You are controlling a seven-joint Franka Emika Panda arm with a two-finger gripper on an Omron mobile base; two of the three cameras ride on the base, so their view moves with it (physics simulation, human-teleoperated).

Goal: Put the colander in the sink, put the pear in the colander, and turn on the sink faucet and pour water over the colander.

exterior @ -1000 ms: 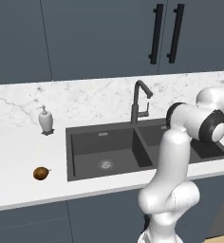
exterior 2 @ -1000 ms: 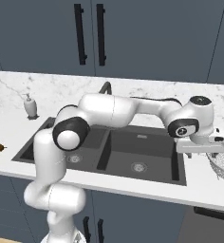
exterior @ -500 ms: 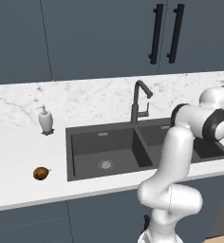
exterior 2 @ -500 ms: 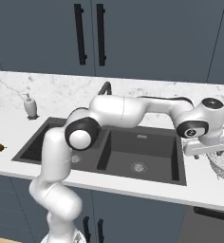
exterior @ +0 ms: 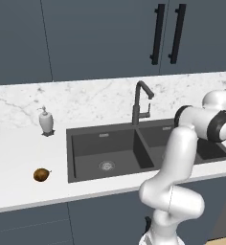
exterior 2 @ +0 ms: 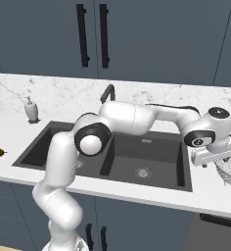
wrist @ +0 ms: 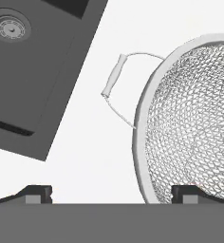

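My hand (wrist: 111,195) is released, its two tips wide apart, positioned above the bench (wrist: 85,142) with one tip over bare surface and the other over the rim of the colander (wrist: 190,118) — no contact is visible. The colander sits on the bench just beside the sink (exterior 2: 151,162), on its right; the pear (exterior: 41,174) lies on the bench left of the sink, well apart from the colander.

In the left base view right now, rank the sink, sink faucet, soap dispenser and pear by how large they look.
1. The sink, by far the largest, though the arm hides part of its right basin.
2. The sink faucet.
3. The soap dispenser.
4. The pear, smallest, even though it lies nearer the camera than the dispenser.
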